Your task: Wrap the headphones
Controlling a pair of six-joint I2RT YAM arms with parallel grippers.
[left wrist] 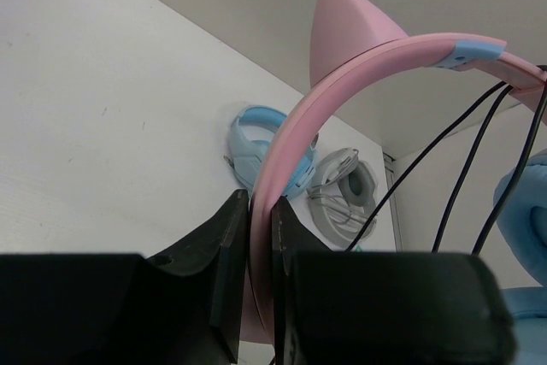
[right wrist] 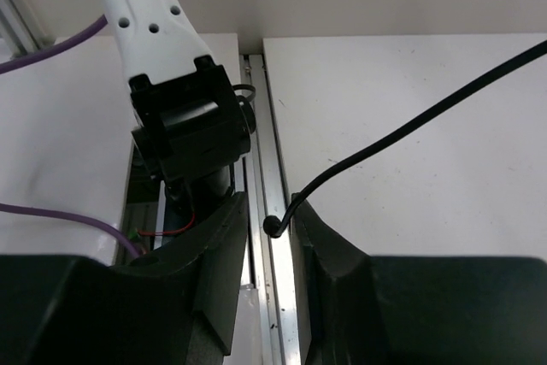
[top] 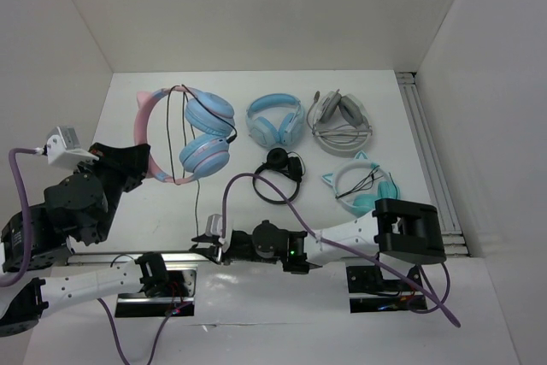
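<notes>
The headphones have a pink cat-eared headband [top: 150, 121] and light blue ear cups [top: 208, 130], and are held up over the left of the table. My left gripper [top: 144, 168] is shut on the lower part of the headband [left wrist: 342, 83], which runs up between its fingers [left wrist: 231, 245]. The thin dark cable [top: 197, 203] hangs over the band [left wrist: 461, 168] and trails toward the near edge. My right gripper [top: 205, 241] is open there. The cable's end [right wrist: 273, 226] lies between its fingers, touching the right finger [right wrist: 320, 245], not clamped.
All-blue headphones [top: 275, 119], grey-white headphones [top: 340, 117], a small black headset [top: 280, 173] and teal-cupped cat-ear headphones [top: 366, 185] lie to the right. A metal rail [top: 427, 151] runs along the right wall. The left arm's base [right wrist: 184, 126] is close ahead of my right gripper.
</notes>
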